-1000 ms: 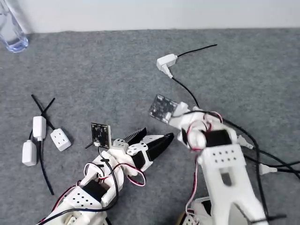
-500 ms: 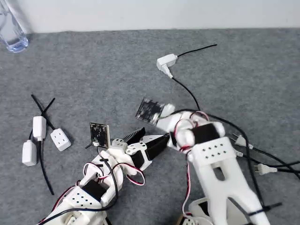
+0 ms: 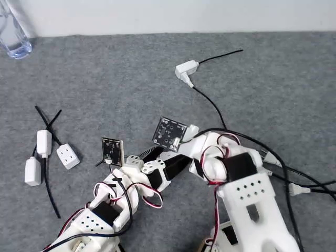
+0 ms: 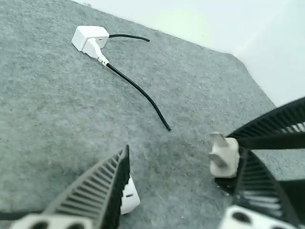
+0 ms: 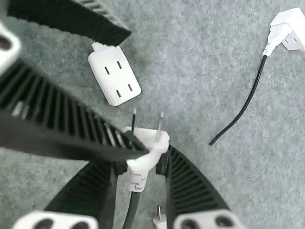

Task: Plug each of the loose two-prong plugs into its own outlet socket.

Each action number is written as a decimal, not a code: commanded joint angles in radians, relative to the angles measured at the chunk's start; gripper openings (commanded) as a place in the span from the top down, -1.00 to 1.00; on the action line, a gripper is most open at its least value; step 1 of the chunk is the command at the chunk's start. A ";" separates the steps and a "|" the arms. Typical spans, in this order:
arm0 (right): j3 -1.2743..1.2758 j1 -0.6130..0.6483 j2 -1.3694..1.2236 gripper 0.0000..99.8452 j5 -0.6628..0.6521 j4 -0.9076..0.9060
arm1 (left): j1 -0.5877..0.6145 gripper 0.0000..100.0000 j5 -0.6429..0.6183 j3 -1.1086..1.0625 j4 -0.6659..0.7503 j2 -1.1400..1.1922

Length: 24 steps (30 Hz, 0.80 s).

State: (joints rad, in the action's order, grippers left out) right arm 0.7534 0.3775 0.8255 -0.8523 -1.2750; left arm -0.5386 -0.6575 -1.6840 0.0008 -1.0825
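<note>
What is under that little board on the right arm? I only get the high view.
Observer: The right end effector is there, shut on a white two-prong plug.
Operator: Which way do the prongs point?
Observer: Toward a white outlet socket lying flat with its slots up. The prongs are apart from it and not plugged in.
Operator: Is the left arm grabbing that socket?
Observer: No. The left end effector is open, and the socket lies loose beside one of its fingers.
</note>
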 commanded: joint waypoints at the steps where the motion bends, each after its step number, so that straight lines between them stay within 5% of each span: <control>1: -0.084 0.008 0.068 0.98 0.011 -0.068 | -0.009 0.31 0.003 0.008 -0.011 -0.012; 11: -0.117 0.010 0.188 0.98 0.009 -0.214 | -0.009 0.31 0.002 0.008 -0.014 -0.012; 24: -0.123 0.001 0.193 0.98 0.009 -0.173 | -0.009 0.32 0.005 0.008 -0.014 -0.012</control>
State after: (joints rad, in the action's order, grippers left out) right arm 0.7165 0.3775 1.0035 -0.8523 -1.4776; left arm -0.5401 -0.6605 -1.6824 -0.0038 -1.0856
